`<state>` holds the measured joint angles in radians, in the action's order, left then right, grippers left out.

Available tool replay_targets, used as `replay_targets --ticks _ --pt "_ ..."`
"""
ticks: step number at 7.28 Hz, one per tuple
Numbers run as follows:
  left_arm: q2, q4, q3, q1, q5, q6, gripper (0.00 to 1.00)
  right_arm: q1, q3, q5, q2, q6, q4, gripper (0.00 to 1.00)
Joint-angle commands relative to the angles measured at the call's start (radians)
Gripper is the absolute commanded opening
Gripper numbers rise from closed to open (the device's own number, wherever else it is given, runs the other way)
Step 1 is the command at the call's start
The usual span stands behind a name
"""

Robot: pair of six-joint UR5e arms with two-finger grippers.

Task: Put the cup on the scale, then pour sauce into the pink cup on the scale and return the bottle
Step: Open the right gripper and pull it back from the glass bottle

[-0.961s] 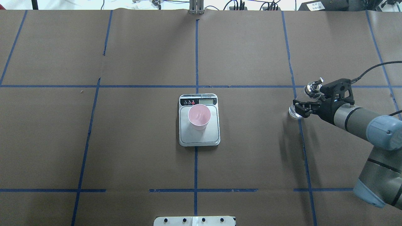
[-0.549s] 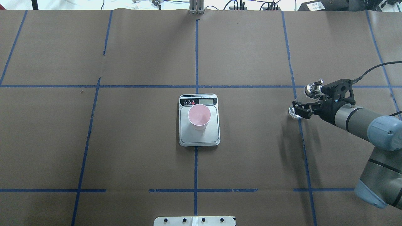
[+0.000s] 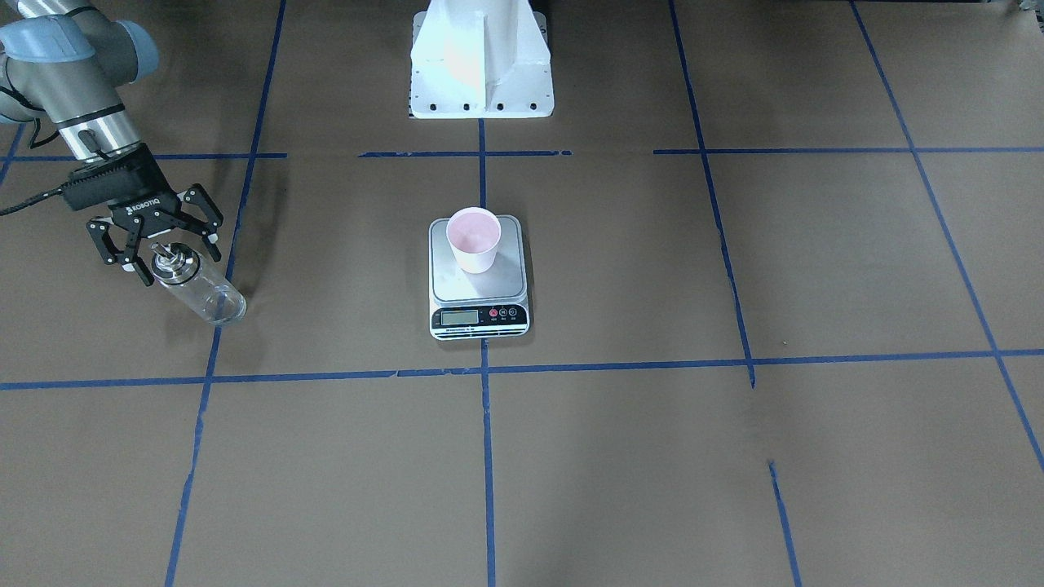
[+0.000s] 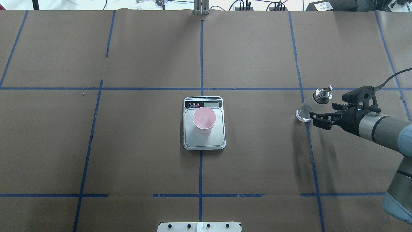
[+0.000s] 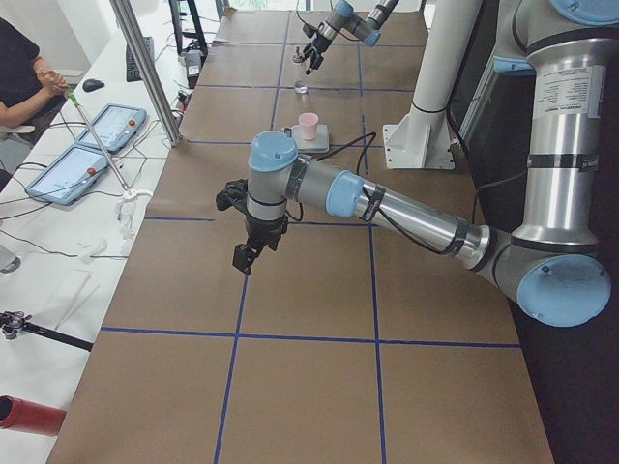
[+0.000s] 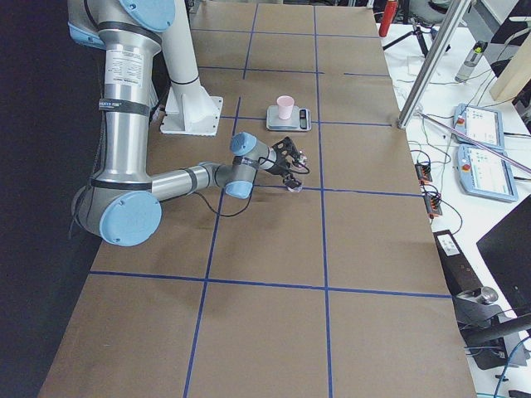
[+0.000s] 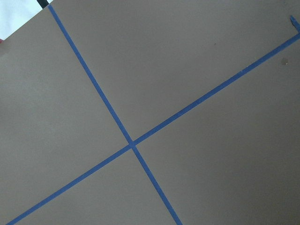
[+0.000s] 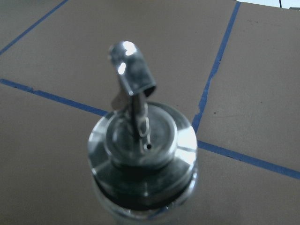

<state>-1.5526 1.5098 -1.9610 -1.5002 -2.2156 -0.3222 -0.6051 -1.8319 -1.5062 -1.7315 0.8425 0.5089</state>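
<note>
on scale (image 4: pixel 204 141), cup (image 4: pixel 204 120); bottle (image 4: pixel 310 104) well apart.

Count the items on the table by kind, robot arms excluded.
Small pale pink paper cup: 1
Flat steel-topped kitchen scale: 1
Clear glass bottle with metal pour spout: 1
Total: 3
</note>
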Motion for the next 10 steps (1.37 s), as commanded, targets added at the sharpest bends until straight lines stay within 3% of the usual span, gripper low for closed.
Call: replay_targets --ticks 1,3,5,7,10 --pt "-0.001 0.001 -0.001 0.0 0.001 0.0 1.0 0.004 -0.035 -0.012 -0.026 0.022 0.031 1.0" --pt "-0.003 0.001 -0.003 0.0 0.002 0.0 1.0 -0.001 -0.046 -0.162 -0.051 0.14 0.033 1.0" --pt "-0.001 0.003 -0.003 0.0 0.002 0.0 1.0 -0.004 -0.136 -0.329 -0.133 0.432 0.034 1.0" --pt "0.003 0.003 -0.001 0.0 0.002 -0.002 1.0 -0.002 -0.205 -0.374 -0.238 0.461 0.033 1.0" --pt "0.011 0.001 -0.009 0.0 0.025 -0.002 1.0 -0.024 -0.275 -0.572 -0.315 0.515 0.055 1.0"
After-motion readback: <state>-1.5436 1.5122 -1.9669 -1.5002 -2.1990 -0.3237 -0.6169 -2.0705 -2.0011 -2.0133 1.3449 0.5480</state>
